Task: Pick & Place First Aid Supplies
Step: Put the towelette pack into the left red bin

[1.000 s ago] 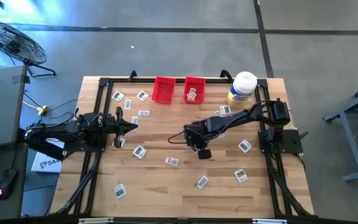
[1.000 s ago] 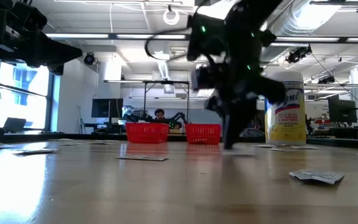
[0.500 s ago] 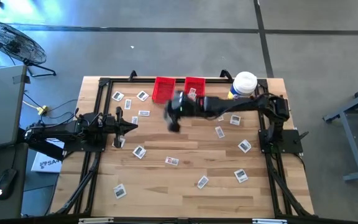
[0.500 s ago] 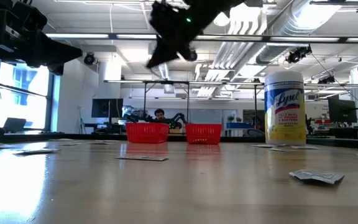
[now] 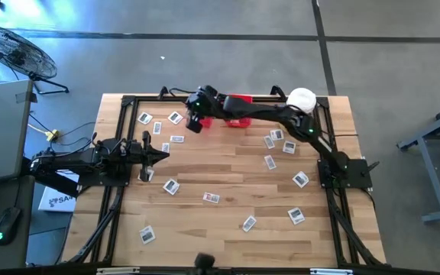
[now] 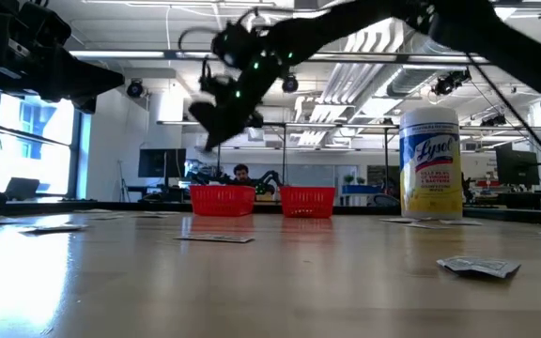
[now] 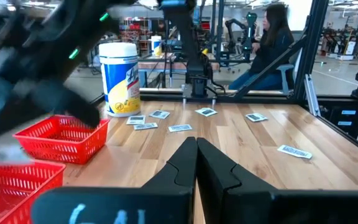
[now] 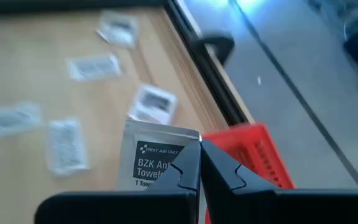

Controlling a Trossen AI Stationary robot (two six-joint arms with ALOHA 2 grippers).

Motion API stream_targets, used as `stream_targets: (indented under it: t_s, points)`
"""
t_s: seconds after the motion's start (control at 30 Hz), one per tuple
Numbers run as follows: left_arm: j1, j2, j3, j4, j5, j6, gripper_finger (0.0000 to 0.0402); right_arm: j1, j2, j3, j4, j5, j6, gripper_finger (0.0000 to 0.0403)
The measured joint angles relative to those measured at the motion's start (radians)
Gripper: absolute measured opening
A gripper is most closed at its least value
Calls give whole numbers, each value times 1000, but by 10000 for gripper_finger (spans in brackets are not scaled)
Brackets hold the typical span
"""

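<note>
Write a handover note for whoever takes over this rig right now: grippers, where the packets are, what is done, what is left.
Right gripper: shut on a towelette packet, raised over the left red bin at the table's far edge.
Left gripper: shut, empty, parked at the left side of the table.
Right red bin: at least one packet inside.
Loose packets: many lie scattered across the table, some near the white-lidded wipes jar.
Done: one packet picked and carried to the bins.
Left: release it into a bin, then collect the rest.
</note>
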Motion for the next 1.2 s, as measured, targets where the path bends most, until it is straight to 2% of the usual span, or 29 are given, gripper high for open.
stream_targets:
  t_s: [0.13,0.23,0.5,0.67,0.77,1.07,1.2]
  points:
    - [0,0,0,0,0,0,1,-54,90,88,-101,-52,18,2]
    - [0,0,0,0,0,0,1,-72,121,90,-171,-49,20,12]
    - [0,0,0,1,-2,0,1,-72,117,76,-188,-54,39,61]
    - [0,0,0,1,-2,0,1,-38,101,167,-286,-62,36,86]
    - [0,0,0,1,-2,0,1,11,58,203,-406,-76,6,91]
    - [0,0,0,1,1,0,1,273,-172,5,-684,-192,-13,85]
    - [0,0,0,1,1,0,1,398,-242,-130,-706,-245,89,86]
